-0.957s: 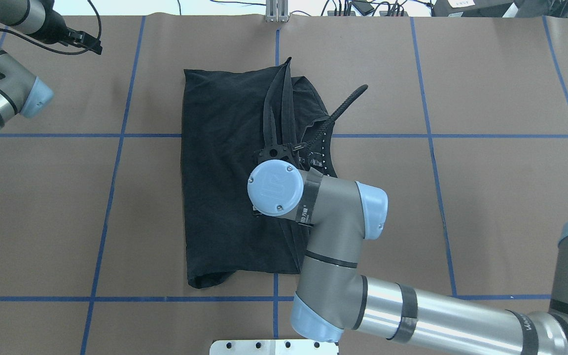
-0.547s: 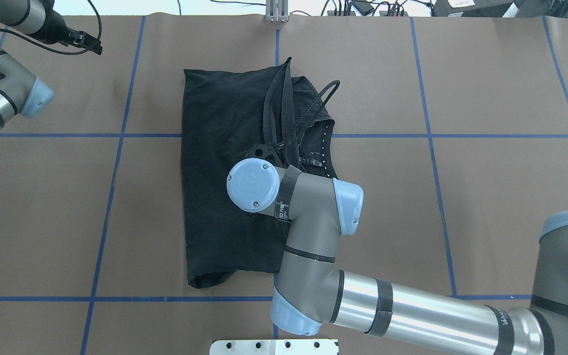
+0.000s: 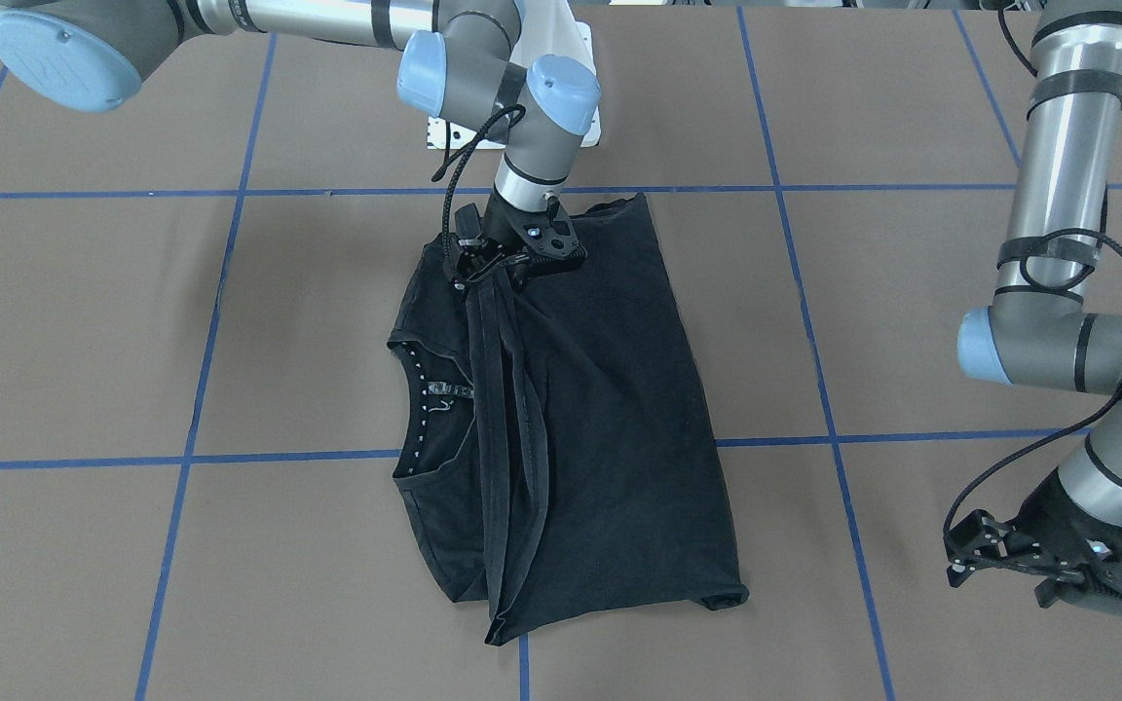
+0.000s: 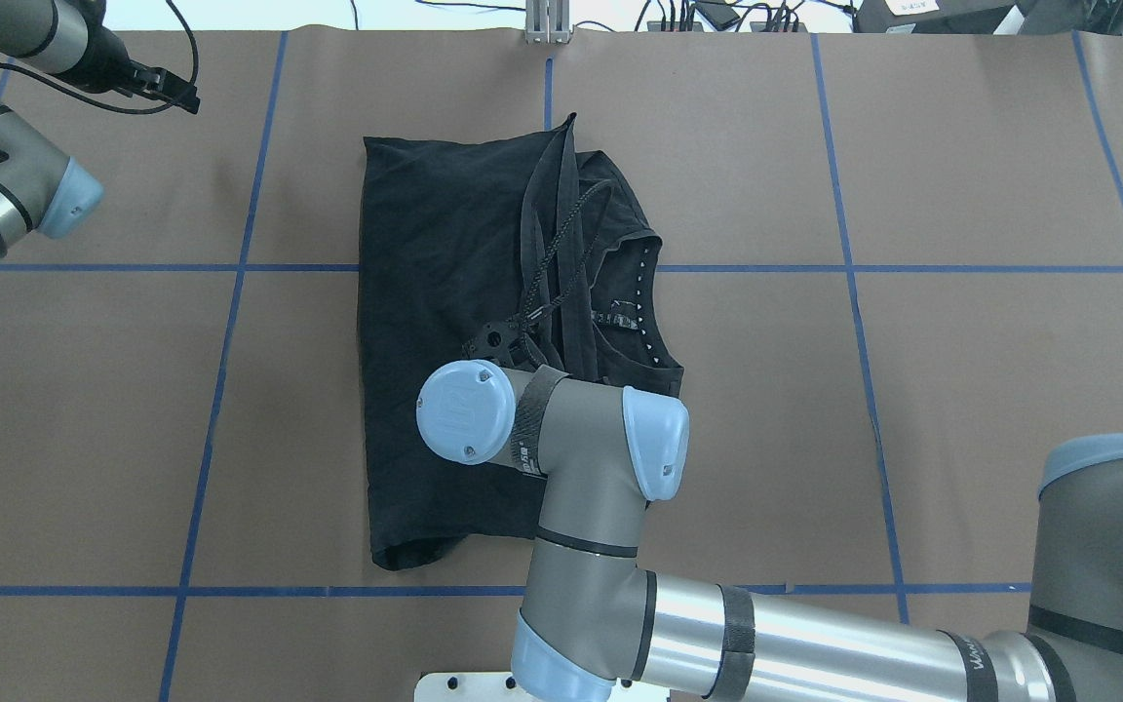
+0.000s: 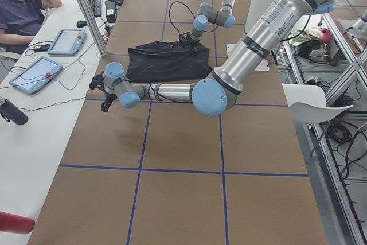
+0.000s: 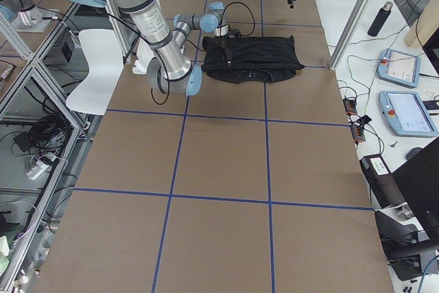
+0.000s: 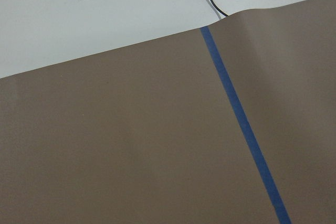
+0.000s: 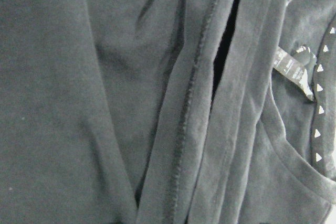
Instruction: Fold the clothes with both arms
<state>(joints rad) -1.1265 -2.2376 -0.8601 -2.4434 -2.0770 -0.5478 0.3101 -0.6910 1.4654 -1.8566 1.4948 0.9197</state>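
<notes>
Fabric hem is about to be pinched in the closing right tool point(image 3: 491, 271), pulled across the black T-shirt point(image 3: 610, 409) lying mid-surface point(image 3: 912, 292); I'd carry it low and level, releasing once edges align, while the left tool point(image 3: 1048, 570), seemingly open and empty, stays clear

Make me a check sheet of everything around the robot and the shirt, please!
Surface: brown table with blue tape grid lines.
Job's things: black T-shirt lies partly folded, collar showing, a hem strip raised along its middle.
Clutter: nothing seen on the brown table.
Tools: right tool over the shirt, seemingly about to grip the hem strip; left tool off the shirt, at the table's far edge, holding nothing.
Cables: black cable loops from the right wrist over the shirt.
Surroundings: a person at a side desk with tablets.
</notes>
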